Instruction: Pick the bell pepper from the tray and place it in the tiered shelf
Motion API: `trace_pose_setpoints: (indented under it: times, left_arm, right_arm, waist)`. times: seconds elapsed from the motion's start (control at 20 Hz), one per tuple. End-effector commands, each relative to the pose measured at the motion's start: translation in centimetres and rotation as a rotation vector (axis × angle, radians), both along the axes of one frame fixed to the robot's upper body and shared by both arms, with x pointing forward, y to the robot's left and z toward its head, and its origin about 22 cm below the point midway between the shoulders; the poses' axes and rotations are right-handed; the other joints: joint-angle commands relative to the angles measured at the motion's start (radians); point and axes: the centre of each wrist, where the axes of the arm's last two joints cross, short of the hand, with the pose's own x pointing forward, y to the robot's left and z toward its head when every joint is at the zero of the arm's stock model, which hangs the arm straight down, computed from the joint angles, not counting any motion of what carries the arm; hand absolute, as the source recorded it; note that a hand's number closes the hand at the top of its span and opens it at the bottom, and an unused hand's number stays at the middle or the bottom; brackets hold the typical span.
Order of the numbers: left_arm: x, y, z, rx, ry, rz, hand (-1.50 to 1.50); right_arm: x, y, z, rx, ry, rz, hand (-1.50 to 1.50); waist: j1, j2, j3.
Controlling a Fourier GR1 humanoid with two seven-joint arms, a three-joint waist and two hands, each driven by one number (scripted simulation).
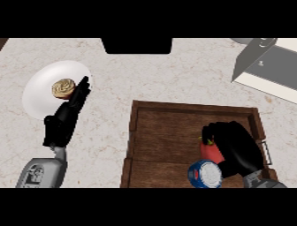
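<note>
You see the right hand (237, 148) with fingers curled around the red bell pepper (210, 151) in the tray (158, 132), while the left hand (65, 118) rests with fingers straight.

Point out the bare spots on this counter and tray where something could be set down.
Free: the tray's left floor, and the counter between the plate and the shelf. Crowded: the tray's right side, where the right hand curls on the bell pepper beside a blue-rimmed object.

Red bell pepper (210, 151) being shown against a dark brown tray (177, 128); white plate (43, 88) being set off by beige-veined worktop (177, 75).
</note>
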Motion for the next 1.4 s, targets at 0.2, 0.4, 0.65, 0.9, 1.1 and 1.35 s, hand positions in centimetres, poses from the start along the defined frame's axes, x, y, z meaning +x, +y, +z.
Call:
trace_pose_setpoints:
  times: [0.2, 0.4, 0.65, 0.9, 1.1, 1.35]
  left_arm:
    - [-0.2, 0.9, 0.1, 0.010, -0.005, -0.005, 0.00]
    - [0.4, 0.1, -0.2, 0.001, 0.012, -0.027, 0.00]
    - [-0.8, -0.1, -0.6, 0.008, 0.002, -0.020, 0.00]
    - [-0.7, -0.2, -0.6, 0.007, 0.014, -0.018, 0.00]
    - [1.0, 0.7, -0.1, 0.009, -0.009, 0.004, 0.00]
    - [0.2, 1.4, 0.0, 0.000, 0.006, 0.011, 0.00]
  right_arm:
    - [2.2, 1.1, -1.0, 0.259, 0.071, -0.681, 1.50]
    - [3.6, 5.3, 1.3, 0.417, -0.030, -0.728, 1.50]
    - [2.6, 8.0, 4.6, 0.697, -0.245, -0.717, 1.50]
    - [1.8, 9.5, 9.6, 0.698, -0.408, -0.747, 1.50]
    - [0.0, 8.9, 12.8, 0.665, -0.515, -0.833, 1.50]
    - [-1.1, 6.7, 14.9, 0.572, -0.639, -0.895, 1.50]
  waist:
    - [0.021, 0.007, 0.003]
    - [0.020, 0.005, 0.002]
    - [0.021, -0.002, 0.002]
    - [0.002, -0.002, 0.000]
    - [-0.012, -0.004, 0.000]
    - [-0.009, -0.003, 0.001]
